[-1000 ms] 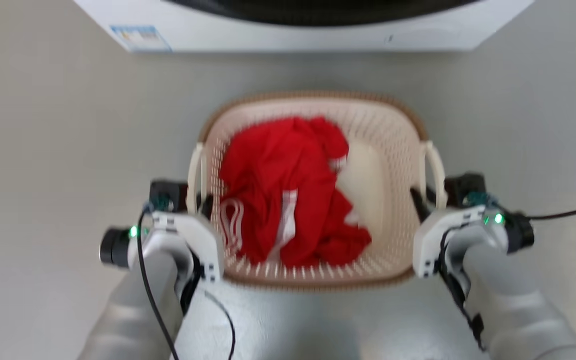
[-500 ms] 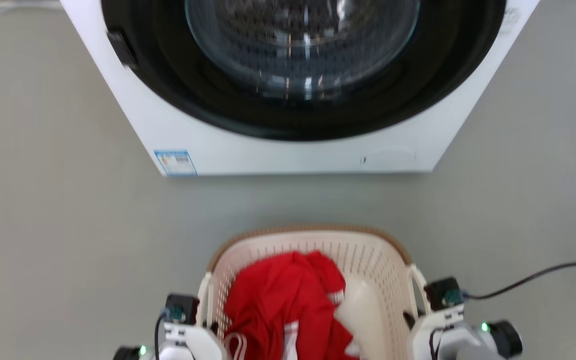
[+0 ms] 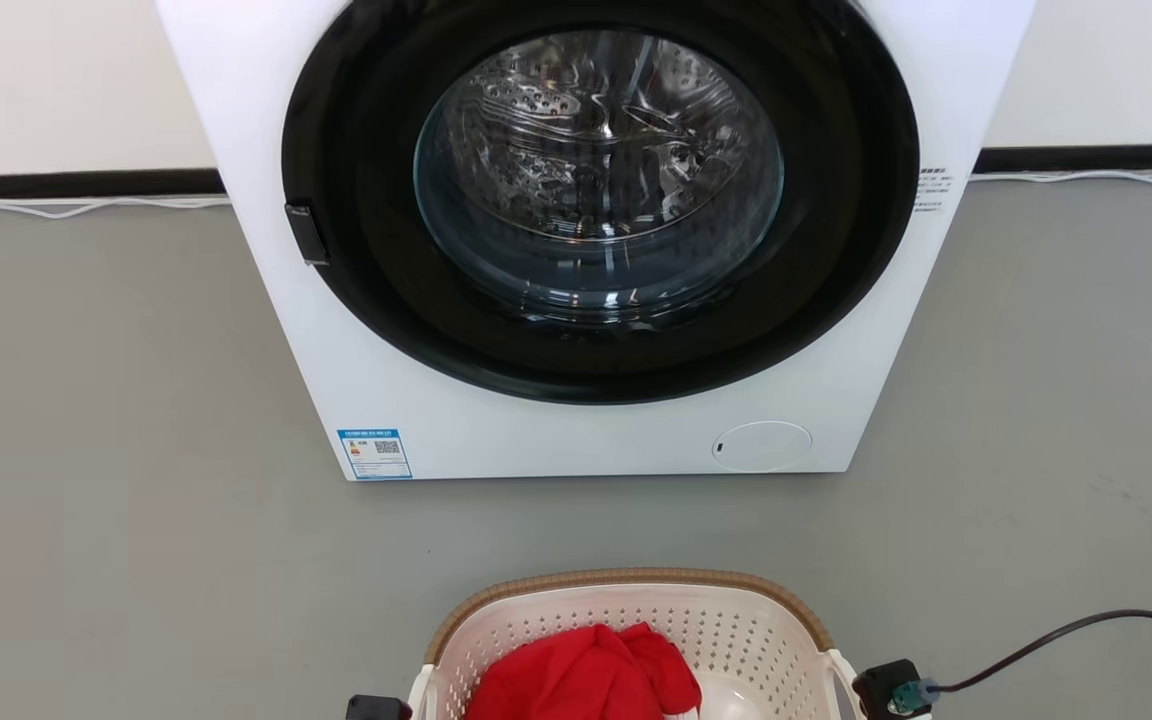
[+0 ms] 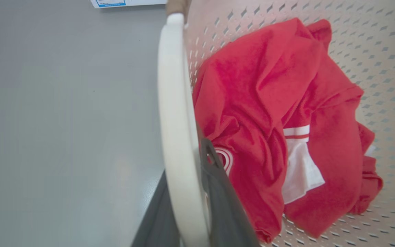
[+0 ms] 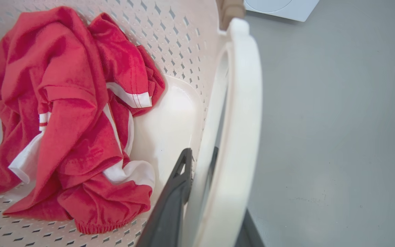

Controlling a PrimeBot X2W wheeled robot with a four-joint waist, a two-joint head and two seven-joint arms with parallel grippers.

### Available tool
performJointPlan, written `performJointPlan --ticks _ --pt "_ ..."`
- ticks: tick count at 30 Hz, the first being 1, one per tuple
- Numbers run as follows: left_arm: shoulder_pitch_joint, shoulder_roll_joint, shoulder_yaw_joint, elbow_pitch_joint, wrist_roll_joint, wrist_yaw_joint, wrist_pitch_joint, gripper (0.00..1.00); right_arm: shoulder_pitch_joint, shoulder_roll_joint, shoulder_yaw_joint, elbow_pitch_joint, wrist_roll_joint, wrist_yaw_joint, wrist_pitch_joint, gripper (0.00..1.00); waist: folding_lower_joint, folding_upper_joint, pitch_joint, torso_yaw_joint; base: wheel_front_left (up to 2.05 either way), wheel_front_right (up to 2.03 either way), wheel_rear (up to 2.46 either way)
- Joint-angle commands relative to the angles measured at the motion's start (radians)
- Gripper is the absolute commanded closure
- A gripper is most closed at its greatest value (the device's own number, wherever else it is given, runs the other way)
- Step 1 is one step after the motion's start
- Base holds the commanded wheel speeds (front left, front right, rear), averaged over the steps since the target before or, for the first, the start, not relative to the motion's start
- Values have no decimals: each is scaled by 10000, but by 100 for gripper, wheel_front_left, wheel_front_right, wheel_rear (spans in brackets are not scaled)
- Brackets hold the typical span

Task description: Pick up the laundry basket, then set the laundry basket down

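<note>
The laundry basket [image 3: 626, 582] sits at the near edge of the head view, centred before the robot, on or just above the grey floor [image 3: 136, 500]; I cannot tell whether its base is clear of the ground. Each arm has its own side. The left fingers [image 4: 218, 192] are closed around the left handle [image 4: 175, 113], one dark finger inside against the perforated wall and one outside. The right fingers [image 5: 173, 206] clamp the right handle [image 5: 238, 120] in the same way. Both handle bars run near to far, along the fingers' length, so the basket hangs between the two arms with its width running left to right. Setting it down level will likely depend on both sides descending together. A crumpled red garment [image 3: 586, 680] with white trim lies inside, heaped toward the left and leaving bare base on the right, which may weight that side slightly. Beyond the basket, across open floor, stands a white washing machine [image 3: 596, 440] with its round glass door [image 3: 596, 180] closed. The right gripper's own black cable [image 3: 1086, 630] runs through the air above the floor on the right, near the basket's right side, and is the only thing close enough to snag.
</note>
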Motion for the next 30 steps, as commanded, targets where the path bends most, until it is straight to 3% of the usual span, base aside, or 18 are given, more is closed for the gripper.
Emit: performJointPlan --ticks 1,30 --pt "-242 98 48 -272 -60 -9 -146 100 -17 109 316 -121 -12 163 -52 100 0 0 -47 -16 0 0 0" --pt "-679 98 -1478 162 -1376 85 -324 100 -167 109 696 113 508 163 -240 100 0 0 -84 -57 0 0 0"
